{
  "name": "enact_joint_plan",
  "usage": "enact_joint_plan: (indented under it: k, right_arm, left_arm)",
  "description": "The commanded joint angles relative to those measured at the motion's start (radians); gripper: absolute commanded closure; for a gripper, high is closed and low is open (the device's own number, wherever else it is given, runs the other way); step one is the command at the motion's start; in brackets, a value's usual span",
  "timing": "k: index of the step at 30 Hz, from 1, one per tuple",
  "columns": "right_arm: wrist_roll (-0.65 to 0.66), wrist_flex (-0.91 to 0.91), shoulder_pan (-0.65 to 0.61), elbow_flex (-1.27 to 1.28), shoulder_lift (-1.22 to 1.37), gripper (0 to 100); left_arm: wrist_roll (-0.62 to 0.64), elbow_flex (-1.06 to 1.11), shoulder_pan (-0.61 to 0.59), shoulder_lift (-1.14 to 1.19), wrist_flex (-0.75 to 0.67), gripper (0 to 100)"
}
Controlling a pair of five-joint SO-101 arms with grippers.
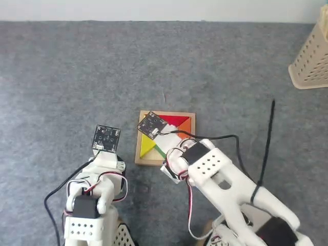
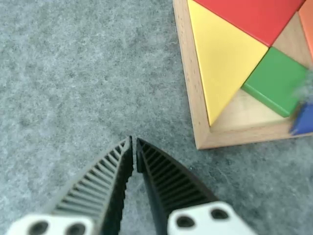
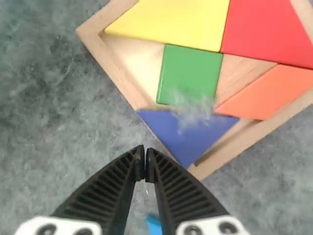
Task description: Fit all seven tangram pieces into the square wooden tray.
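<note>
Four in tray [image 3: 99, 49]: yellow [image 3: 171, 22], red [image 3: 264, 29], green [image 3: 190, 71], orange [image 3: 269, 95] | blue [image 3: 188, 132] straddles rim

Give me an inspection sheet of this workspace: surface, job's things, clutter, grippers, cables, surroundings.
Surface: grey carpet, flat.
Job's things: wooden tray holds yellow triangle, red triangle, orange piece and green square; blue triangle overlaps the tray's rim at a corner; bare wood shows between pieces.
Clutter: grey fluff on the green square and blue triangle; a light-blue bit, unidentifiable.
Grippers: left gripper shut, over carpet beside the tray; right gripper shut, at the blue triangle's tip.
Cables: black cable loops beside the tray; thin black cable crosses the carpet farther out.
Surroundings: perforated beige basket; pale wall.
</note>
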Motion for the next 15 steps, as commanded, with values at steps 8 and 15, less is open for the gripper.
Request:
enact_joint_plan:
  k: [8,15]
  right_arm:
    - [0.017,-0.062,0.16,-0.092,0.142,99.1]
    - [0.017,-0.084,0.188,-0.098,0.139,99.1]
  left_arm:
    - [0.006,-0.019,-0.005,-0.021,0.006,99]
    - [0.006,-0.019,-0.005,-0.021,0.006,99]
